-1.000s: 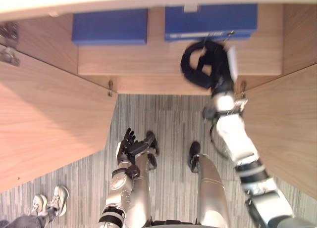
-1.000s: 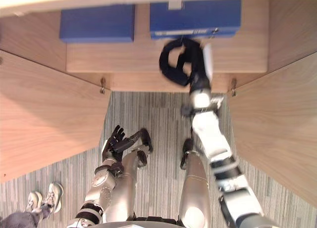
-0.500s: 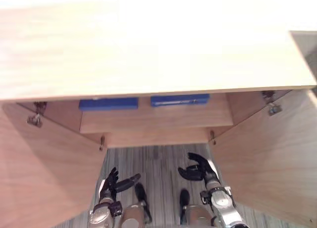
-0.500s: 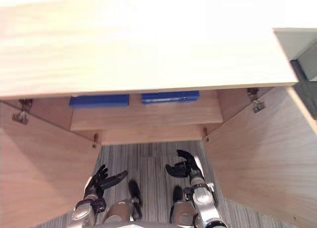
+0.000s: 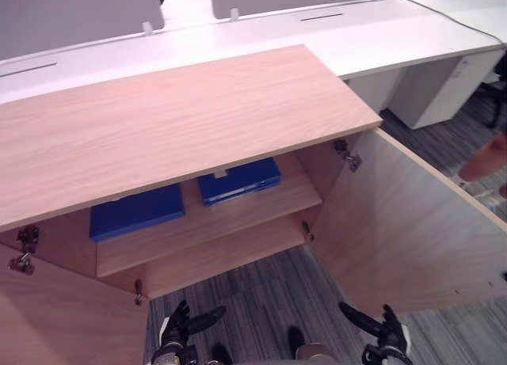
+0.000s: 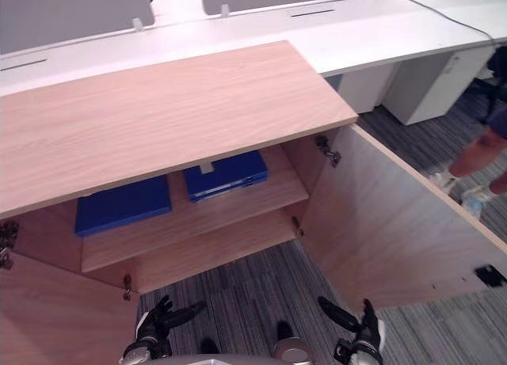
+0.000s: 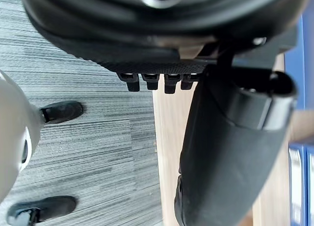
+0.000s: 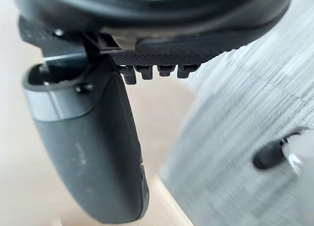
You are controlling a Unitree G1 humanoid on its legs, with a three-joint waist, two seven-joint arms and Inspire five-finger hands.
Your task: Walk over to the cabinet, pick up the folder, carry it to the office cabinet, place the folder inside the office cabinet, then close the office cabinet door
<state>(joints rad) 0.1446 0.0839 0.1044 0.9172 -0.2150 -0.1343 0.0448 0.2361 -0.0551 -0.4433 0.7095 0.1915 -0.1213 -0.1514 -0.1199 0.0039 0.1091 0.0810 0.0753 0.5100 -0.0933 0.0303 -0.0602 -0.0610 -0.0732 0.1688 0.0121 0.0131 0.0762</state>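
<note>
Right hand (image 5: 386, 339) has drawn back to five o'clock, fingers spread, left hand (image 5: 179, 330) likewise; folder (image 5: 238, 180) shelved, door (image 5: 404, 222) unclosed.

Inside the office cabinet (image 5: 182, 119), the upper shelf (image 5: 245, 216) is carrying three things, all lying flat. Two blue folders are lying stacked nearer the open right door (image 5: 396, 230); a third blue folder (image 5: 136, 212) is lying farther from that door, apart from the first two. The lower shelf (image 5: 230, 258) is sitting just above the grey striped floor (image 5: 261, 302).
</note>
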